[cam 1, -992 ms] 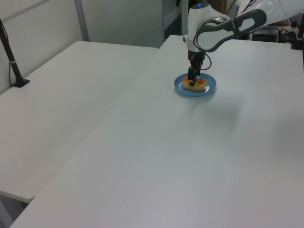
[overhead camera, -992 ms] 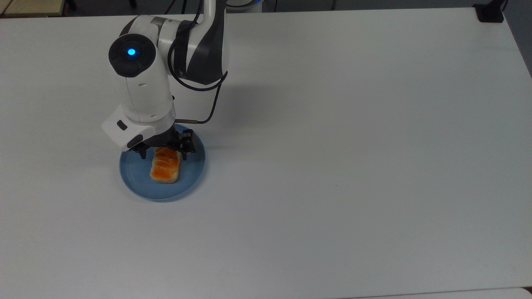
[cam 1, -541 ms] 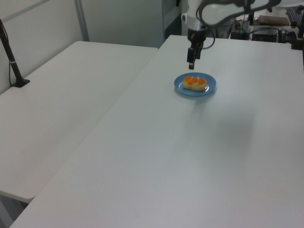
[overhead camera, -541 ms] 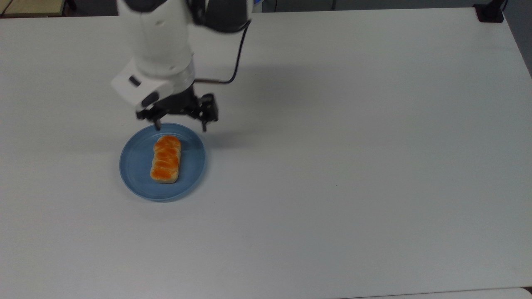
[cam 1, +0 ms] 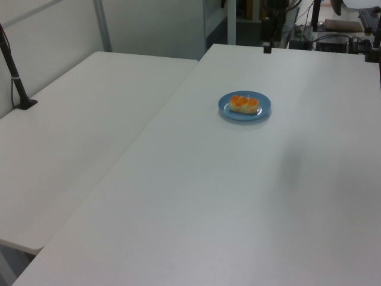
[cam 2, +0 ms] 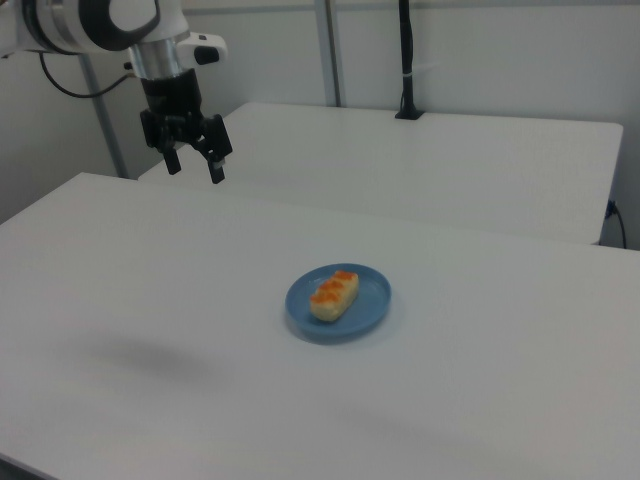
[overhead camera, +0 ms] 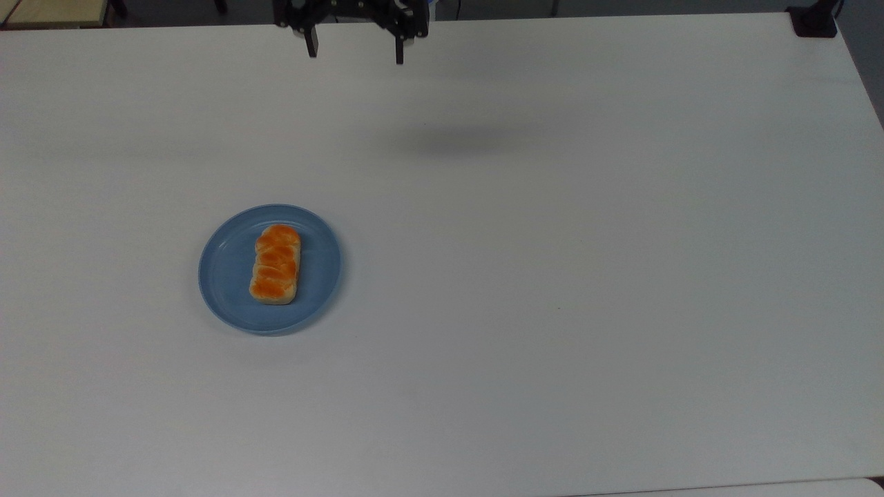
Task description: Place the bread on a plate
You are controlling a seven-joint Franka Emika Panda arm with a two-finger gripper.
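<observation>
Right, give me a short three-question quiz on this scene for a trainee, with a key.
1. True or false: the bread lies on the plate.
2. Is the gripper (a) shut on the bread, (b) open and holding nothing, or (c) pressed flat on the table?
3. In the right view, is the gripper above the plate, or up and off to the right view's left of it?

Key
1. True; the bread sits wholly inside the rim.
2. b; the fingers are spread with nothing between them.
3. Up and off to the right view's left, well apart from the plate.
</observation>
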